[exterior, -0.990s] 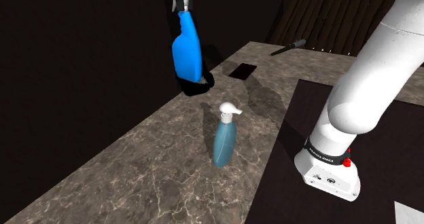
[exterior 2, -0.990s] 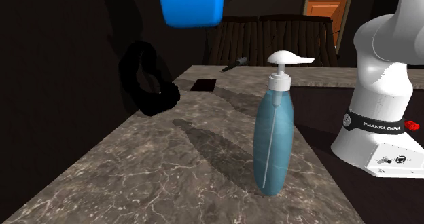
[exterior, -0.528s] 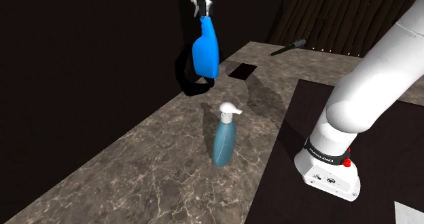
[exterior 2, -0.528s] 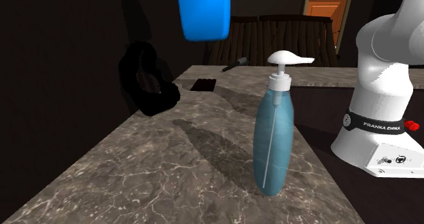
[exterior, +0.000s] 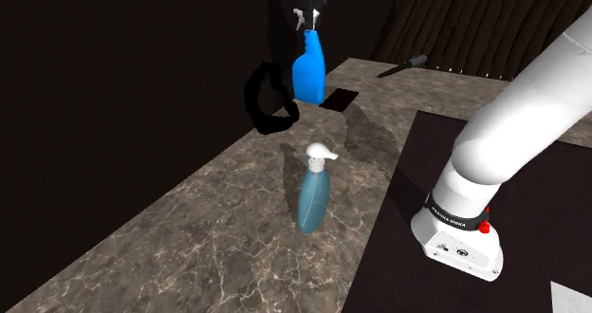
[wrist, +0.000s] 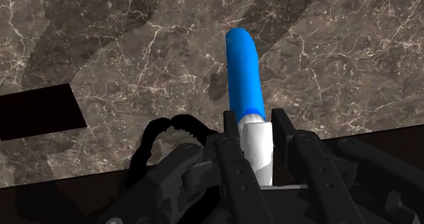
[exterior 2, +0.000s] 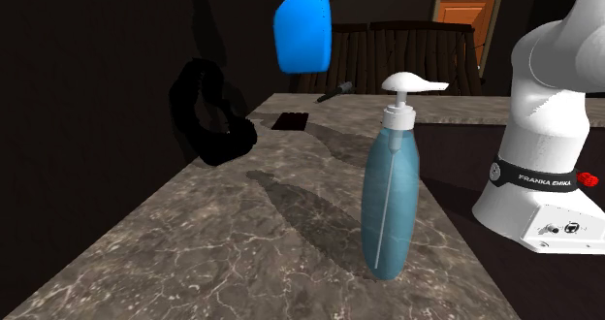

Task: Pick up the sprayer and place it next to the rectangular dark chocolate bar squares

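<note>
The sprayer is a bright blue bottle (exterior: 308, 72) with a white head, hanging in the air over the far part of the stone counter. My gripper (exterior: 310, 0) is shut on its white head from above; in the wrist view my gripper (wrist: 255, 131) clasps the white neck and the blue body (wrist: 244, 73) points down toward the counter. In the second exterior view the blue sprayer (exterior 2: 303, 29) floats above the counter's far end. The dark chocolate bar (exterior: 338, 99) lies flat on the counter just beside and below the sprayer, and appears as a dark rectangle (wrist: 39, 113) in the wrist view and far off (exterior 2: 291, 121).
A pale blue pump bottle (exterior: 314, 188) stands upright mid-counter, large in the second exterior view (exterior 2: 393, 187). A black ring-shaped object (exterior: 269, 101) sits near the counter's wall-side edge. A dark utensil (exterior: 404, 66) lies at the far end. The arm's base (exterior: 460, 228) stands on a dark stand.
The gripper has carried the blue sprayer away from the camera toward the counter's far end, rightward in the shoulder view, and lower, ending close beside the chocolate bar.
</note>
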Available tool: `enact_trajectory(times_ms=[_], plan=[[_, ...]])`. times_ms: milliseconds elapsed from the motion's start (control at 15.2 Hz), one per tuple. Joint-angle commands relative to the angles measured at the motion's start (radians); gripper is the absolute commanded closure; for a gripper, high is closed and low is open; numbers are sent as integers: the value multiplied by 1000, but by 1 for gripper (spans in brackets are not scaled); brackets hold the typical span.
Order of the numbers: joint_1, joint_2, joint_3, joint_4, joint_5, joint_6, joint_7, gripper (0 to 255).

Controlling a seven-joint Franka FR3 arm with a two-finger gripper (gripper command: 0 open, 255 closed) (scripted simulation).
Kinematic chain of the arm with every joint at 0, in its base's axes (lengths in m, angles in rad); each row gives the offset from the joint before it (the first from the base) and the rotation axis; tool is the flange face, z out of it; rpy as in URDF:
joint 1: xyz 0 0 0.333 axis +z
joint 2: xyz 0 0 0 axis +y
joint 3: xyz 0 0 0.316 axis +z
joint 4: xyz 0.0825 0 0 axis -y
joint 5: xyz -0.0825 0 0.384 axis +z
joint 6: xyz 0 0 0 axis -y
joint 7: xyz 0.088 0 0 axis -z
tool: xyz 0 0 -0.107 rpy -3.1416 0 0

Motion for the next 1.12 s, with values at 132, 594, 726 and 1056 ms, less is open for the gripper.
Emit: enact_trajectory(times_ms=[132,594,726,1056], plan=[[-32,-12,-62,-63,-19,49,-97,255],[-91,22,-169,-102,-52,122,-258,255],[-108,42,-199,-103,-59,142,-303,255],[-150,108,-271,-84,-70,191,-416,255]])
